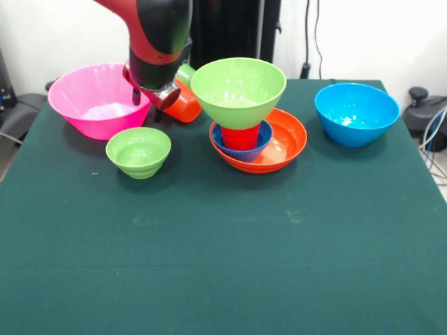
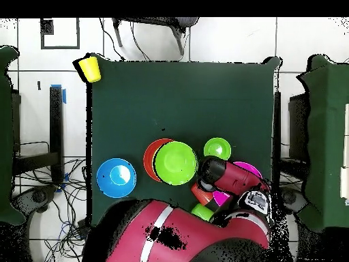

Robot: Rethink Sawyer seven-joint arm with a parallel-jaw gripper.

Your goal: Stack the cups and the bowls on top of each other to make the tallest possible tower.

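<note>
Nearest you on the green worktop [image 1: 223,265] sits the small green bowl [image 1: 138,151], upright and empty, in front of the tower [image 1: 248,115] and off to its left. Take that tower as your landmark: its base is the wide orange bowl [image 1: 288,143], a small dark blue bowl [image 1: 258,143] sits inside it, a red cup [image 1: 240,137] stands upright in that, and the large green bowl [image 1: 238,91] rests on the cup like a funnel. Right of the tower, well apart, stands the large blue bowl [image 1: 356,114]; left of it, beyond the small green bowl, the huge pink bowl [image 1: 94,100].

Your end effector [image 1: 155,98] hangs just left of the tower, between it and the pink bowl, right against an orange cup [image 1: 183,105] lying on its side with a light green cup [image 1: 186,73] behind it. The fingers stand wide open, and they do not have the orange cup.

In the overhead view a yellow cup [image 2: 90,68] lies off the worktop's corner, far from the tower.

The step in hand looks like fetching a cup for the top. Next you would need a firm hold on it, a clean lift, and a gentle, centred set-down in the large green bowl, which looks ready to tip on its narrow perch
</note>
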